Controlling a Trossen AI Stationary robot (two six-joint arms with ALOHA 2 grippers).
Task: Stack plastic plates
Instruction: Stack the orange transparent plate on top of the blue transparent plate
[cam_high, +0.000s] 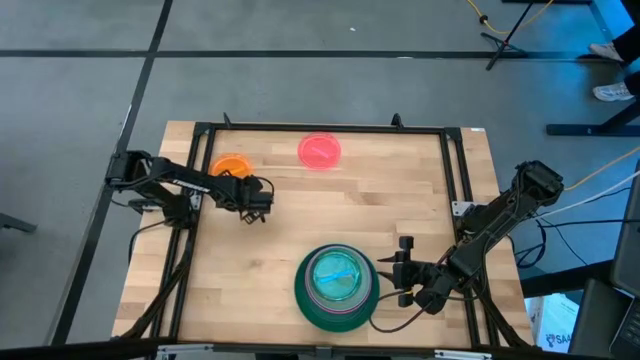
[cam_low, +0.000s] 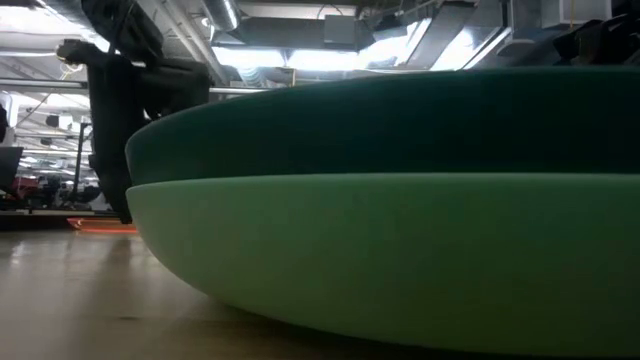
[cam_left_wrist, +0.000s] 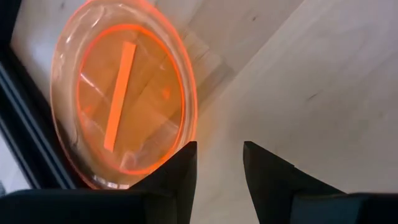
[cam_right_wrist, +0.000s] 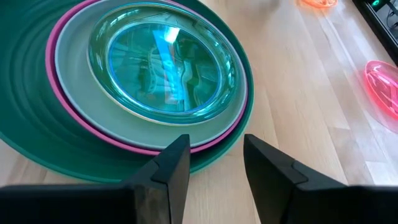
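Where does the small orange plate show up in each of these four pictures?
High view: orange plate at the table's far left, beside the left hand.
Low view: a thin orange strip at far left.
Left wrist view: fills the upper left.
Right wrist view: top edge.
Shared landmark: the plate stack.

1. High view: straight down over the whole table (cam_high: 270, 240), both arms in frame.
2. Low view: at tabletop height, facing level across; very near the plate stack (cam_low: 400, 230), which fills most of it.
3. Left wrist view: close behind the left gripper (cam_left_wrist: 219, 163), facing the orange plate (cam_left_wrist: 124, 99) just ahead of the fingers.
4. Right wrist view: close behind the right gripper (cam_right_wrist: 216, 158), facing the stack just ahead; shares the stack with high and low views.
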